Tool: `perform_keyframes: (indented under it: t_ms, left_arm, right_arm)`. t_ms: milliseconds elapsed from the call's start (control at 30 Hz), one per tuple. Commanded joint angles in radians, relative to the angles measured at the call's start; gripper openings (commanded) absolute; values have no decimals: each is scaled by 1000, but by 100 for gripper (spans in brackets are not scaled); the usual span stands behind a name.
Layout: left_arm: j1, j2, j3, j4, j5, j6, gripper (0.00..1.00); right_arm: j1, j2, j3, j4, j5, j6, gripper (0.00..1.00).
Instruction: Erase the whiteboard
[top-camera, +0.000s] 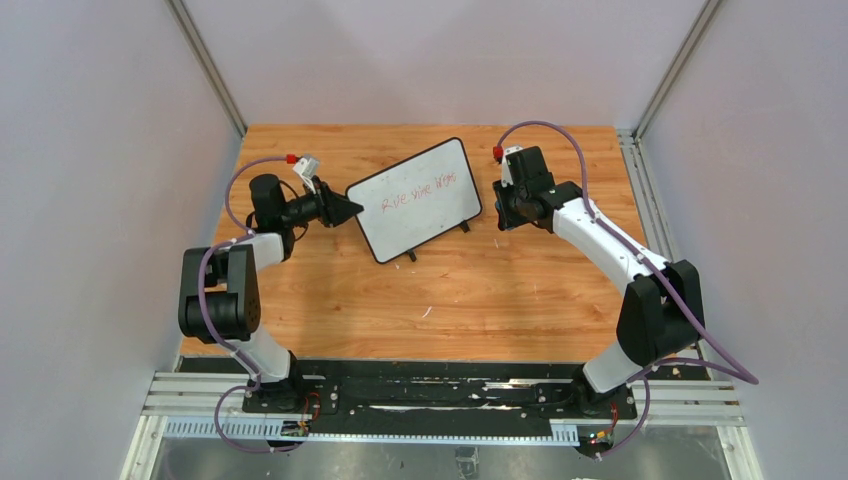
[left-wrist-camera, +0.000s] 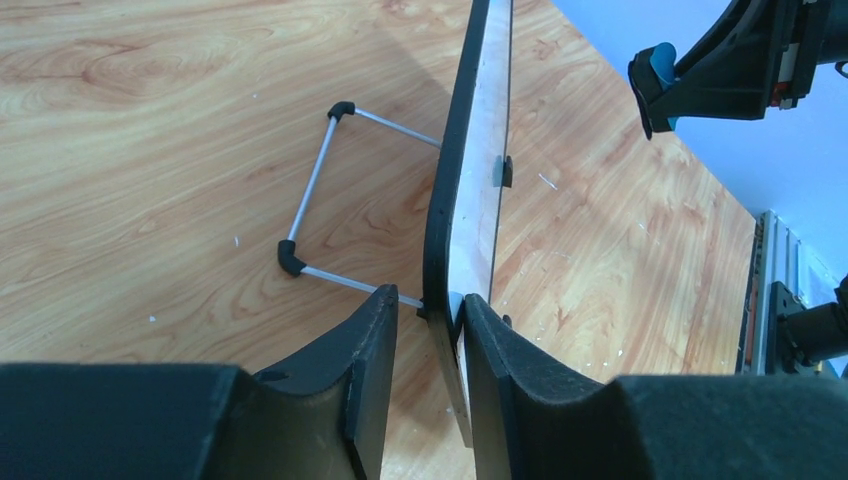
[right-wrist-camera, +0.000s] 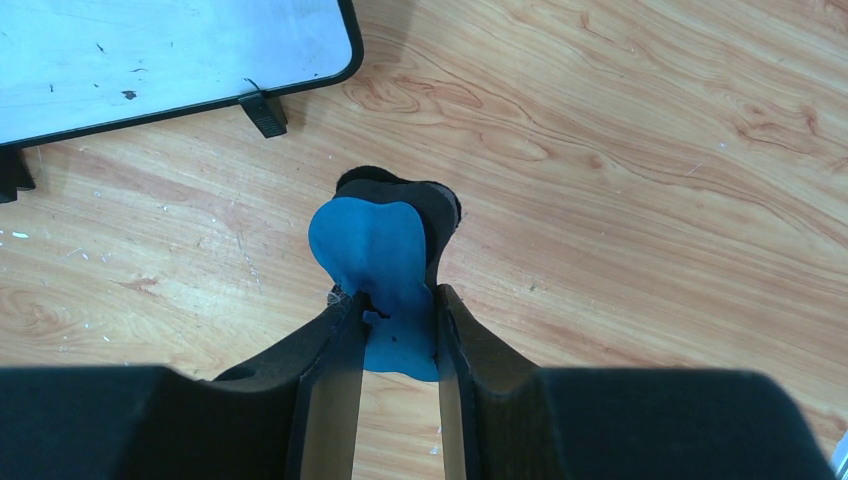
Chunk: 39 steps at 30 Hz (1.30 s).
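The whiteboard stands tilted on the wooden table, with red writing across its face. In the left wrist view I see it edge-on, propped by a wire stand behind. My left gripper straddles its left edge: the right finger touches the front, and a gap shows between the left finger and the back. My right gripper is just right of the board, shut on a blue-and-black eraser above bare wood. The board's corner and a black foot show at upper left.
White walls and metal posts enclose the table on three sides. A metal rail with the arm bases runs along the near edge. The eraser tip shows beyond the board in the left wrist view.
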Motion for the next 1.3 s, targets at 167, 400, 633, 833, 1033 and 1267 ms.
perform_keyframes:
  t_ms: [167, 400, 633, 833, 1033, 1267]
  left_arm:
    - [-1, -44, -13, -4, 9, -4, 21]
    - [-1, -45, -16, -4, 13, -9, 6]
    - [0, -36, -15, -4, 12, -9, 0]
    - [-1, -27, -17, -4, 8, -3, 0]
    - [0, -24, -13, -19, 3, 8, 0]
    - [0, -20, -11, -28, -2, 18, 0]
  right_arm:
    - [15, 6, 18, -4, 9, -7, 1]
    - [15, 19, 36, -4, 6, -12, 1]
    - [15, 60, 78, 1, -11, -12, 1]
    - [15, 96, 108, 72, -30, -22, 1]
    - [15, 170, 121, 235, -65, -47, 1]
    - [29, 215, 55, 499, -43, -47, 1]
